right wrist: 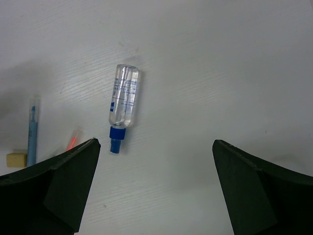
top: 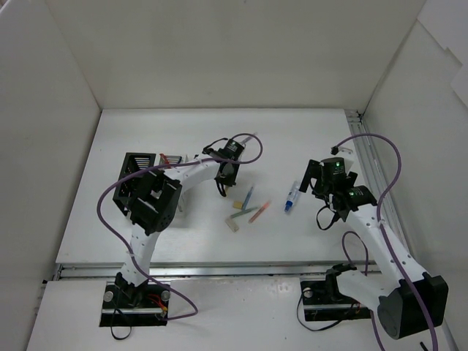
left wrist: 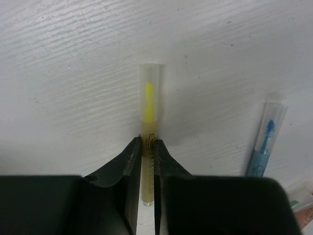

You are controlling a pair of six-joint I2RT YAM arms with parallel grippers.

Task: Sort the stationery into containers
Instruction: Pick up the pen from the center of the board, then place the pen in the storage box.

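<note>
My left gripper (left wrist: 148, 145) is shut on a thin yellow pen (left wrist: 149, 98) with a clear cap, held low at the white table; in the top view this gripper (top: 222, 190) is at mid-table. A blue pen (left wrist: 266, 142) lies to its right. Beside it in the top view lie a beige eraser (top: 237, 204), a blue pen (top: 248, 195), a green pen (top: 243, 216) and an orange pen (top: 260, 211). My right gripper (right wrist: 156, 147) is open and empty, with the clear tube with blue cap (right wrist: 123, 100) ahead to its left. The black container (top: 137, 178) stands at the left.
A white slatted organiser (top: 184, 162) holding red pens (top: 164, 157) is mostly hidden behind the left arm. A small white eraser (top: 232, 225) lies near the pens. White walls enclose the table on three sides. A metal rail (top: 369, 164) runs along the right edge.
</note>
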